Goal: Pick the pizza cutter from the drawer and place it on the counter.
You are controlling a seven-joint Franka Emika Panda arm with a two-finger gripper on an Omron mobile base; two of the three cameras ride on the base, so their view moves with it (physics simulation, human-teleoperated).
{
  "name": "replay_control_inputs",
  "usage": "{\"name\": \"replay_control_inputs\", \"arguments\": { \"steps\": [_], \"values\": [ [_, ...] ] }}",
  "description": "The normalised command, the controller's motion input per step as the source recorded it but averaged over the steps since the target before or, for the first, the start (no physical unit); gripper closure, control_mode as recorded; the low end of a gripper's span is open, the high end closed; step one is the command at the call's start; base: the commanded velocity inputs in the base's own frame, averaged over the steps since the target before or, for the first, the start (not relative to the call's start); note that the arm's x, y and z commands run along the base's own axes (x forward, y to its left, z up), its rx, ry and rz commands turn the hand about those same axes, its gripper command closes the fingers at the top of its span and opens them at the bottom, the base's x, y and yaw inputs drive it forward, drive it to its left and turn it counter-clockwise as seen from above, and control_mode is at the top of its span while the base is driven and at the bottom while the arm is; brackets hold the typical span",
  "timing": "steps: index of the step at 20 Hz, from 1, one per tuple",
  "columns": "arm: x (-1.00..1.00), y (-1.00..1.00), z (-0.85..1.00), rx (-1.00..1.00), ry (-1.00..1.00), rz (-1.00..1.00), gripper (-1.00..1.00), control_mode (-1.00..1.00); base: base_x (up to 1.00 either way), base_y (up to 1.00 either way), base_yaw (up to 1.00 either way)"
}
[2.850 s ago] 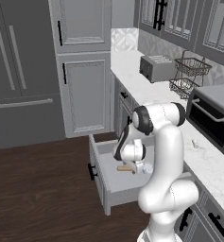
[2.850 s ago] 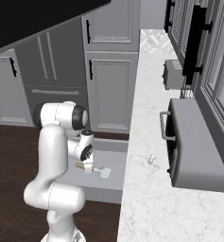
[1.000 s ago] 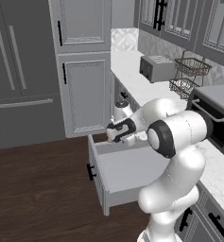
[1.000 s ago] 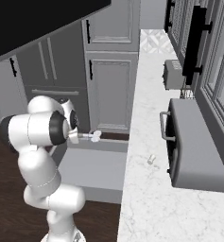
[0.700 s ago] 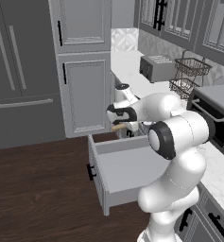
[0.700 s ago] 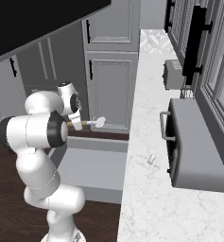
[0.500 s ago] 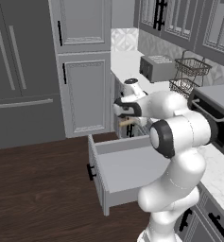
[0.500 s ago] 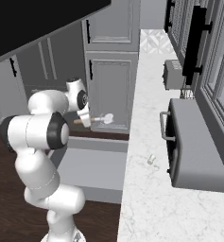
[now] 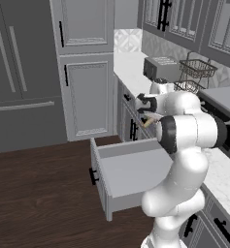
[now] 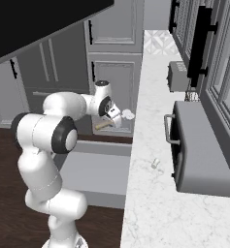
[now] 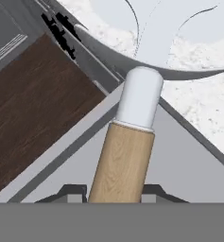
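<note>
**Transfer to counter**

Grey kitchen, dark wood floor. At lower centre the drawer stands open. Above it, mid-frame, the gripper clamps the pizza cutter, carried clear toward the counter at right.

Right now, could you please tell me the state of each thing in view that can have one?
Drawer: pulled open.
Pizza cutter: held in the air near the counter edge.
Gripper: shut on the cutter's handle.
Cabinet doors: closed.

Light-brown-handled pizza cutter, grey drawer, white veined counter
</note>
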Motion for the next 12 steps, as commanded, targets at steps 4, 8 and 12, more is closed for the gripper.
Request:
{"name": "replay_control_inputs", "arguments": {
  "steps": [4,8,12],
  "values": [
    [0.49,-0.33,0.49,-0.08,0.23,0.54,1.00,-1.00,0.00,0.00,0.00],
    [0.38,0.09,0.69,-0.27,0.34,0.27,1.00,-1.00,0.00,0.00,0.00],
    [-0.06,0.04,-0.46,-0.18,-0.02,0.10,1.00,-1.00,0.00,0.00,0.00]
  ]
}}
